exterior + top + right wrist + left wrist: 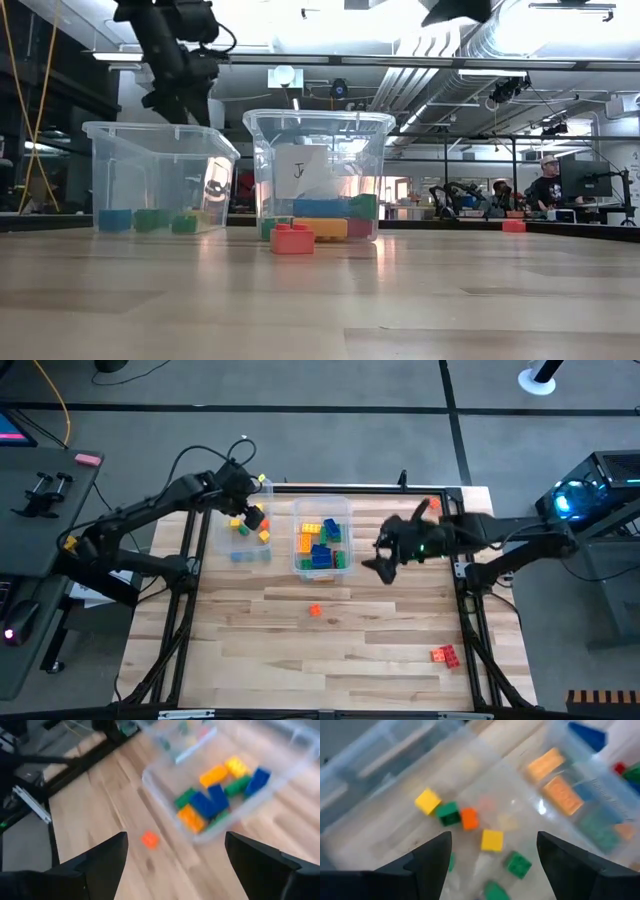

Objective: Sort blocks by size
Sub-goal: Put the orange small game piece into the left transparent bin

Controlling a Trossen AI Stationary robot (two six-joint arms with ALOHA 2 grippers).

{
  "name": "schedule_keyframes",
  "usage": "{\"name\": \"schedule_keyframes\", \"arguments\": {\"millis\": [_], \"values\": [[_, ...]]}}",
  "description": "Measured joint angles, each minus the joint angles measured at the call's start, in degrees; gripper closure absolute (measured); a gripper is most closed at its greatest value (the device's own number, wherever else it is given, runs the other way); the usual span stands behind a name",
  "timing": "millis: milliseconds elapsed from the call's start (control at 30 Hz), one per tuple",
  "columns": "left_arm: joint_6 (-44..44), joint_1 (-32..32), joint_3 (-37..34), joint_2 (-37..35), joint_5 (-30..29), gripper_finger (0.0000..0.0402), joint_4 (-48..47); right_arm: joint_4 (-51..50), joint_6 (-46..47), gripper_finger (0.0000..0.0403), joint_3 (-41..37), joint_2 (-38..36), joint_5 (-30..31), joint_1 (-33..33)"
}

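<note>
Two clear bins stand side by side at the table's far middle. The left bin (240, 545) holds small cube blocks (470, 817) in yellow, green, orange and blue. The right bin (322, 538) holds longer blocks (215, 795) in blue, orange, yellow and green. My left gripper (252, 518) hangs open and empty above the left bin, and also shows in the left wrist view (493, 837) and the low view (180, 100). My right gripper (383, 555) is open and empty above the table, just right of the right bin, and also shows in the right wrist view (176, 837).
A small orange block (315, 610) lies on the wood in front of the right bin, and also shows in the low view (292, 238) and the right wrist view (149, 839). A red block (445, 655) lies near the front right corner. The rest of the near half of the table is bare wood.
</note>
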Motion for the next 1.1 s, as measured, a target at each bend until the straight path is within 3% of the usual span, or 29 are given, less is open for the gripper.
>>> {"name": "schedule_keyframes", "arguments": {"millis": [233, 333, 433, 533, 800, 900, 967, 1100], "values": [[3.9, -1.8, 0.0, -2.8, 3.5, 0.0122, 10.4, -9.8, 24.6, 0.0073, 0.0, 8.2, 9.6, 11.9], [5.5, -1.6, 0.0, -4.5, 9.3, 0.0122, 18.5, -5.0, 37.6, 0.0073, 0.0, 15.6, 11.8, 16.2], [6.8, -0.5, 0.0, -5.7, 15.7, 0.0122, 26.5, 6.1, 48.7, 0.0073, 0.4, 24.9, 12.5, 18.7], [6.3, 1.4, 0.1, -6.9, 21.0, 0.0122, 31.6, 10.3, 56.7, 0.0073, 6.5, 36.5, 10.6, 18.5], [5.7, 4.3, 0.1, -7.9, 31.4, 0.0122, 33.8, -20.6, 62.7, 0.0073, 44.0, 64.2, 6.2, 13.7], [4.5, 4.6, 0.1, -7.9, 32.3, 0.0122, 33.8, -26.8, 61.3, 0.0073, 54.3, 71.0, 5.9, 12.6], [4.1, 4.6, 0.1, -7.9, 33.0, 0.0122, 33.9, -27.9, 59.8, 0.0073, 57.1, 73.0, 5.8, 12.0], [2.7, 4.6, 0.1, -7.9, 34.1, 0.0122, 34.0, -26.5, 60.5, 0.0073, 53.0, 72.6, 4.6, 10.9]]}}
